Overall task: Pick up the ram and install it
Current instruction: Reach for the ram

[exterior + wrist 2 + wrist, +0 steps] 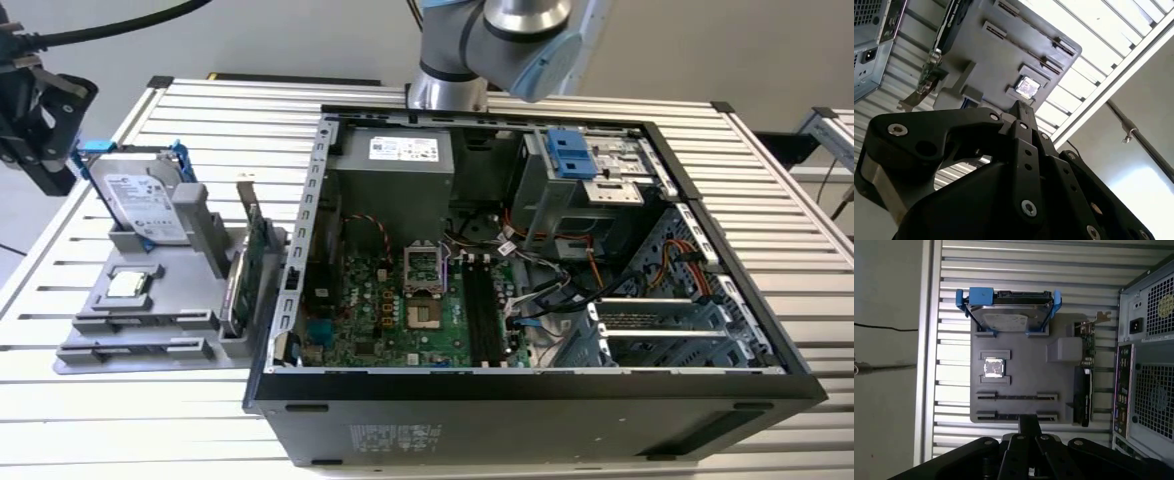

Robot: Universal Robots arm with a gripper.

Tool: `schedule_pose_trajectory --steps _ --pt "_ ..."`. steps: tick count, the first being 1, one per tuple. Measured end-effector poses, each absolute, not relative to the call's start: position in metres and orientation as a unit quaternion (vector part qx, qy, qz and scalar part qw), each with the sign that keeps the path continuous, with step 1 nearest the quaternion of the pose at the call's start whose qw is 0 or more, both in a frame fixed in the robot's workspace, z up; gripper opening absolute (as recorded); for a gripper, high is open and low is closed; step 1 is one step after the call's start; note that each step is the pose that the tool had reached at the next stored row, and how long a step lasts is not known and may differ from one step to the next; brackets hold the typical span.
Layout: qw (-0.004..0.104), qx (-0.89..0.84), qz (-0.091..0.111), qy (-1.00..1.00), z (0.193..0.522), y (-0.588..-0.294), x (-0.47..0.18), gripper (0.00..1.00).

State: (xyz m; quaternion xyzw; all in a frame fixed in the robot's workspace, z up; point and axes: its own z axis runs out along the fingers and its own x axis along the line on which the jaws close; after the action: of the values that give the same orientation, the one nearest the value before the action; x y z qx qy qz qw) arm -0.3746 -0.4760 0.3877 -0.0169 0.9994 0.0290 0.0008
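Grey holder [1019, 365] on tabletop [1004, 270] sits just ahead of pincer [1029, 421]; the pincer is shut, holding nothing. Ram not surely visible, maybe edge-up in holder slots [1017, 396]. Likely light, stiff, fragile: pinch flat faces mid-length.

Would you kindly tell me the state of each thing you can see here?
Computer case: on its side, open, side panel off.
Memory sockets: look empty.
Hard drive: upright in its blue frame, on the grey holder.
Processor chip: flat in its recess in the holder.
Expansion card: on edge in the holder.
Hand: shut, holding nothing.
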Motion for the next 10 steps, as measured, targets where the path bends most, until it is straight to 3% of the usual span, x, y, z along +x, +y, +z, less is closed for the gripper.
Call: schedule_pose_trajectory --steps 10 --pt "0.001 -0.023 0.029 0.999 0.388 -0.492 -0.375 0.0"
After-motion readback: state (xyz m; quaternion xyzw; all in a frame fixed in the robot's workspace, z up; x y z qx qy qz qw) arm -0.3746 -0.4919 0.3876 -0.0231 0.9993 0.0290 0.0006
